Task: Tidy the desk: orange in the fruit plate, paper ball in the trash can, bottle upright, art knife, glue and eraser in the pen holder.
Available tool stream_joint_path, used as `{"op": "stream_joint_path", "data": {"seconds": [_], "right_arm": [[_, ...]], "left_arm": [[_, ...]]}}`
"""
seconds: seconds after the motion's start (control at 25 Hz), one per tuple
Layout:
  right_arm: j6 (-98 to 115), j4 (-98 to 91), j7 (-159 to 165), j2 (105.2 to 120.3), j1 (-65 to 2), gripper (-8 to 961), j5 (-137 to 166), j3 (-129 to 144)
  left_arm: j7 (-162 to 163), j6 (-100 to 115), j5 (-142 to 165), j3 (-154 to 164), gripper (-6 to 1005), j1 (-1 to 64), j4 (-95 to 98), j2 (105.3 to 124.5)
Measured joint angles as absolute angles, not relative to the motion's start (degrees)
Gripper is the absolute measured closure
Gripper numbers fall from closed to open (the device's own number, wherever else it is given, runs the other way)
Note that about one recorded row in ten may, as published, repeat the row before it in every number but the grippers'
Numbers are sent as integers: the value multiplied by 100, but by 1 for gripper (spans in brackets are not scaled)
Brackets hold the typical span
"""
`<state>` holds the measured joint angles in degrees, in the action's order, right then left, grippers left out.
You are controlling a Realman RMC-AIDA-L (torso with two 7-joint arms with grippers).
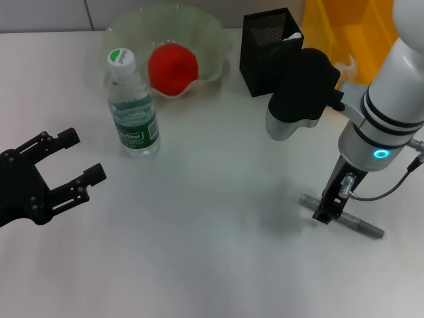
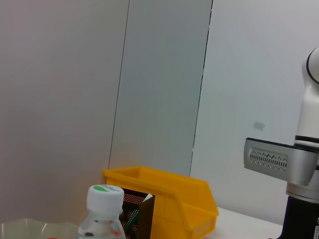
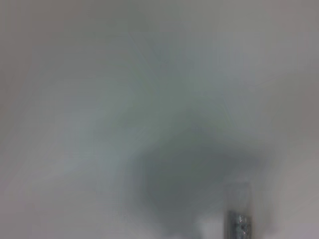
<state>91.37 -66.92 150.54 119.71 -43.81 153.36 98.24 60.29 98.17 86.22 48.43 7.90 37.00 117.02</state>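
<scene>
Where the right gripper (image 1: 326,213) reaches down to the desk (image 1: 199,252), it stands right over the glue (image 1: 361,226), touching it; whether its fingers have closed cannot be told. Beyond it stand the pen holder (image 1: 265,46) and trash can (image 1: 351,33). Well to its side, the left gripper (image 1: 76,159) hangs spread wide and empty, near the upright bottle (image 1: 132,106); the orange (image 1: 172,66) lies in the fruit plate (image 1: 212,33).

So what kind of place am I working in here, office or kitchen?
Most likely an office-style desk setup: a plain white desk with a black mesh pen holder, a grey glue stick and a yellow trash can, bare wall panels behind.
</scene>
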Motion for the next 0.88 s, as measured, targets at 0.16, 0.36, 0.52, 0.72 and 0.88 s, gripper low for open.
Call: {"op": "stream_joint_path", "data": {"seconds": [0.16, 0.36, 0.52, 0.72, 0.88], "right_arm": [[9105, -6584, 15096, 11971, -4390, 540, 15336, 9826], [9068, -6475, 15158, 11971, -4399, 701, 15343, 9826], [9063, -6513, 15194, 11971, -4389, 800, 15358, 9815], [9113, -6775, 15195, 11952, -4325, 831, 15358, 9737], [9209, -7852, 15061, 11926, -4080, 833, 15356, 8910]], "left_arm": [[6029, 9819, 8622, 4842, 214, 791, 3700, 11706], [6029, 9840, 8622, 4843, 214, 785, 3700, 11706], [6029, 9854, 8622, 4843, 214, 782, 3700, 11696], [6029, 9861, 8622, 4842, 214, 761, 3700, 11693], [6029, 9862, 8621, 4842, 214, 747, 3700, 11692]]}}
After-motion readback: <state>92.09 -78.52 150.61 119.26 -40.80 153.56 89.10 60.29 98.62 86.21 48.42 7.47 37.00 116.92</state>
